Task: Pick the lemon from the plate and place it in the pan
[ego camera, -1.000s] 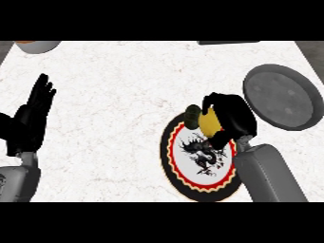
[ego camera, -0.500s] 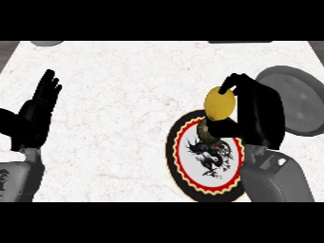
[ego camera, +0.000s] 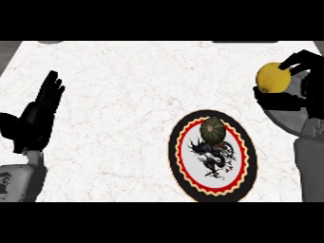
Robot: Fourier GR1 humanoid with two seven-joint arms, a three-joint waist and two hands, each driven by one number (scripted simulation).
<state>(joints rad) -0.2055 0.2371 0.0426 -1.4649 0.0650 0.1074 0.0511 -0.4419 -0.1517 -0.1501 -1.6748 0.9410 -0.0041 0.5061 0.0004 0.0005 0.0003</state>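
Yellow lemon (ego camera: 274, 78) upright, long axis vertical, in right hand (ego camera: 311, 90)

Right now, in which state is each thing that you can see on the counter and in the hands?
lemon: off the plate, held in the right hand, over the pan.
right hand: fingers curled round the lemon.
left hand: open, fingers up, resting at the view's left.
plate: flat on the counter, a dark round thing on it.
pan: mostly hidden behind the right hand.

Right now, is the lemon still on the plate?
No. The right hand holds the lemon up at the view's right, apart from the plate, where only a dark round thing lies.
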